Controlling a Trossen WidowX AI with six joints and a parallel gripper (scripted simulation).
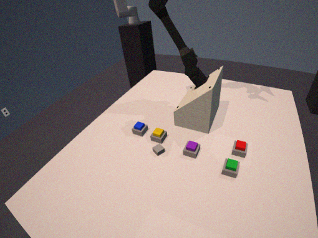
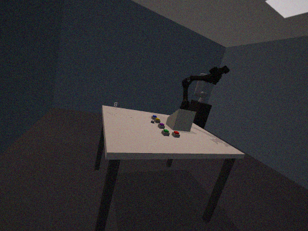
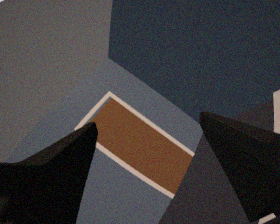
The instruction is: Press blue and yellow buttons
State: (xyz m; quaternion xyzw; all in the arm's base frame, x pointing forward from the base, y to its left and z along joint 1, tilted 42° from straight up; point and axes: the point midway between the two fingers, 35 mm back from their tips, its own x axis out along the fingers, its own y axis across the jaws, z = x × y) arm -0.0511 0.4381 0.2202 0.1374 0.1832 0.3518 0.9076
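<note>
1. Gripper (image 2: 224,70) is raised high above the far edge of the table (image 2: 130,141), at the end of the black arm (image 1: 174,37); its jaws stand spread wide with nothing between them.
2. Wrist view: both dark fingers frame the lower corners, and between them only wall, ceiling and a brown panel (image 3: 140,147) appear (no button or block is in that view).
3. Arm base: the arm rises from the sloped top of a grey wedge-shaped mount (image 1: 199,108) standing on the far middle of the table.
4. Blue button (image 1: 139,126): it sits on its grey housing toward the left of the button group, in front and to the left of the mount, unpressed and well apart from the gripper.
5. Yellow button (image 1: 158,132): it sits just beside the blue button, on its right and slightly nearer the camera in the top view.
6. Small grey block (image 1: 158,149): it lies just in front of the yellow button, close to it but apart.
7. Purple button (image 1: 191,146): it sits to the right of the block, in front of the mount.
8. Red button (image 1: 240,145) and green button (image 1: 232,164): both sit farther right, the green one nearer the front edge.
9. A dark pedestal (image 1: 137,50) bearing a white fixture (image 1: 123,2) stands behind the table's far left corner.
</note>
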